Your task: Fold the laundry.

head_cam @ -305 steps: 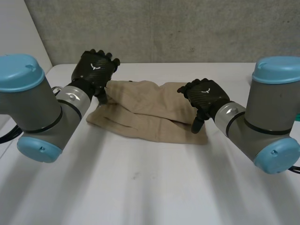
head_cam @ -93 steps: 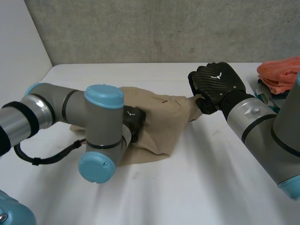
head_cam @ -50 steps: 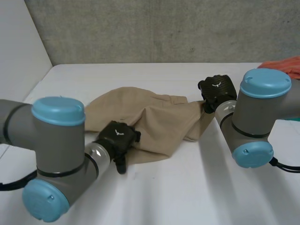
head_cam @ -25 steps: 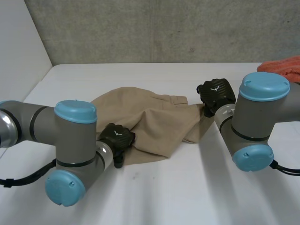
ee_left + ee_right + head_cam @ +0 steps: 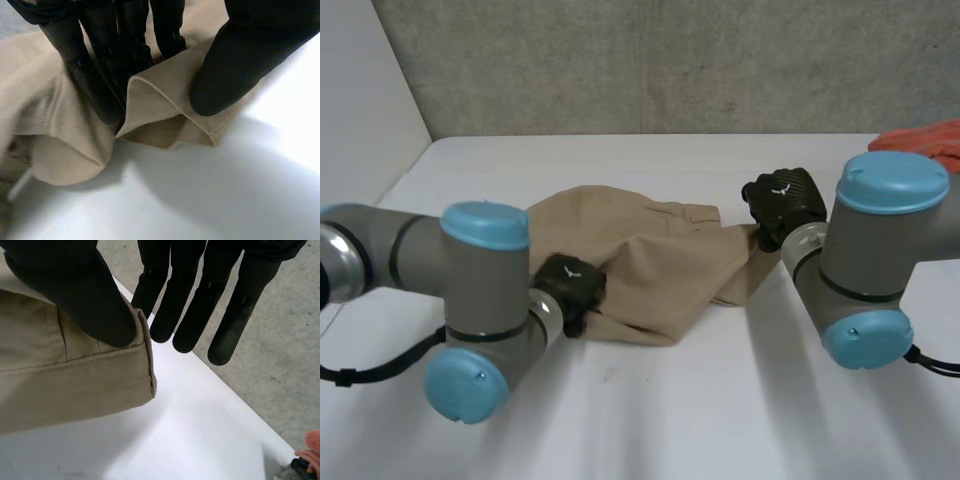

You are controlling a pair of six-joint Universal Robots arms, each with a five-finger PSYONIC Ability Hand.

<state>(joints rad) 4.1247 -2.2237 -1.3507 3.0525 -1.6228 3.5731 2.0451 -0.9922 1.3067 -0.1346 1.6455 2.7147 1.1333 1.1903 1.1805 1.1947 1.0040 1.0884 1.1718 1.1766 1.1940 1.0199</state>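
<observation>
A crumpled beige cloth garment (image 5: 650, 250) lies at the middle of the flat white table (image 5: 720, 420), spread from about 9 o'clock to 3 o'clock across the tabletop.

The black left hand (image 5: 570, 282) sits at the garment's 7 o'clock edge, low against the table. In the left wrist view its fingers (image 5: 102, 75) and thumb (image 5: 235, 60) close on a raised fold of the cloth's edge (image 5: 160, 100), which stands pinched between them while the layers beneath bulge open toward the table.

The black right hand (image 5: 782, 198) is at the garment's 3 o'clock corner, and the cloth rises from the table up to it. In the right wrist view the thumb (image 5: 75, 285) presses the stitched, hemmed corner (image 5: 60, 370) against the nearest of the straight fingers (image 5: 190, 300); the other fingers reach past the hem over bare table.

A folded orange cloth (image 5: 930, 140) rests at the table's 2 o'clock corner, well apart from the garment. A grey concrete wall (image 5: 670, 60) stands behind at 12 o'clock.
</observation>
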